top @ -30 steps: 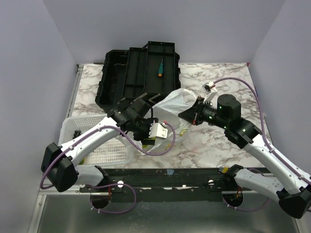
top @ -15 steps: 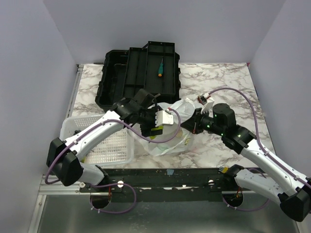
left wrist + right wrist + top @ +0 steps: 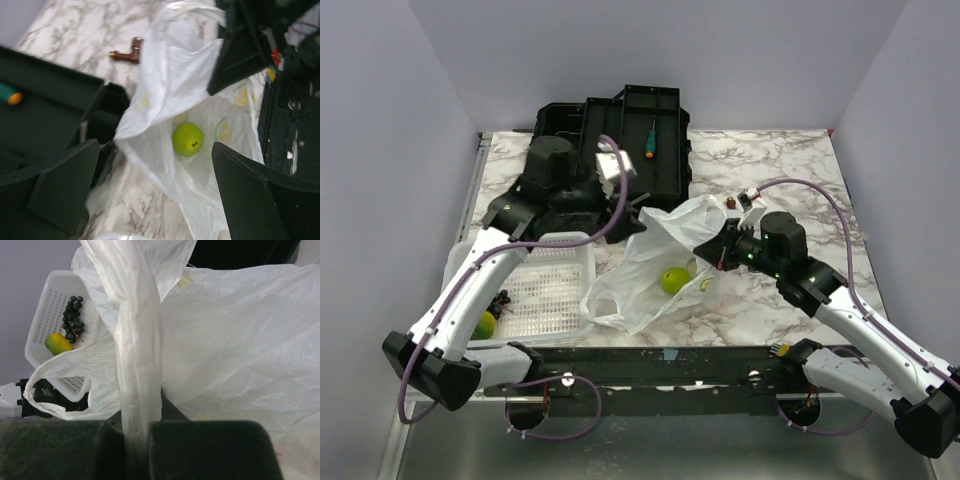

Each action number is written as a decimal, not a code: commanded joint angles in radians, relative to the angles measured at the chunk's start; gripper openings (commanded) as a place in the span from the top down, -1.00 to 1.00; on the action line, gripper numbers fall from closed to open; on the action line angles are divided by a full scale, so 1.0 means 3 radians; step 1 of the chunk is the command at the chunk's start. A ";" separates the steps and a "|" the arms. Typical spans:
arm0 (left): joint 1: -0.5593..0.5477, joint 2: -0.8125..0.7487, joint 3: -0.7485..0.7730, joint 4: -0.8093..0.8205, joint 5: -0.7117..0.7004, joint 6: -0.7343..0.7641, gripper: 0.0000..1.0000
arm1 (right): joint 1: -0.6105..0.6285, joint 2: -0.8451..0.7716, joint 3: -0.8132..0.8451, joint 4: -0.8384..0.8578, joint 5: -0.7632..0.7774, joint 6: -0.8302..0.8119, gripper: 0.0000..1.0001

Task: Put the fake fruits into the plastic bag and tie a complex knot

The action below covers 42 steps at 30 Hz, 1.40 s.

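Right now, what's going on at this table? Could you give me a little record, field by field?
bag: plastic bag on the table, mouth open, no knot
in bag: one green fruit
in basket: yellow-green fruit and dark grapes in the white basket
left gripper: open, holding nothing, looking down at the bag
right gripper: shut on a bag handle
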 commanded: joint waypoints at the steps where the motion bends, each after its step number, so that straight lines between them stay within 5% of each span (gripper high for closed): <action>1: 0.0721 -0.0386 0.0049 0.0027 0.0257 -0.0690 -0.97 | -0.0045 -0.0060 0.0000 -0.0011 0.0159 0.0106 0.99; 8: 0.1871 -0.0733 -0.0325 -0.1269 -0.0580 0.0474 -0.96 | -0.0050 -0.0108 -0.0051 -0.0023 0.0170 0.0098 0.99; 15: 0.2680 -0.0855 -0.0876 -0.1872 -0.1393 0.1440 -0.97 | -0.0051 -0.0084 -0.0056 0.0008 0.0115 0.0076 0.99; 20: 0.2872 -0.0892 -0.1395 -0.1902 -0.1972 0.1758 -0.96 | -0.0051 -0.0085 -0.0057 -0.0010 0.0060 0.0076 0.99; 29: 0.3039 -0.0759 -0.2198 -0.1171 -0.2749 0.1989 -0.97 | -0.0051 -0.0090 -0.0051 -0.0015 -0.0009 0.0097 0.99; 42: 0.3151 -0.0433 -0.2402 -0.1048 -0.2802 0.1971 -0.91 | -0.0052 -0.0060 -0.0032 0.0017 -0.0038 0.0053 0.99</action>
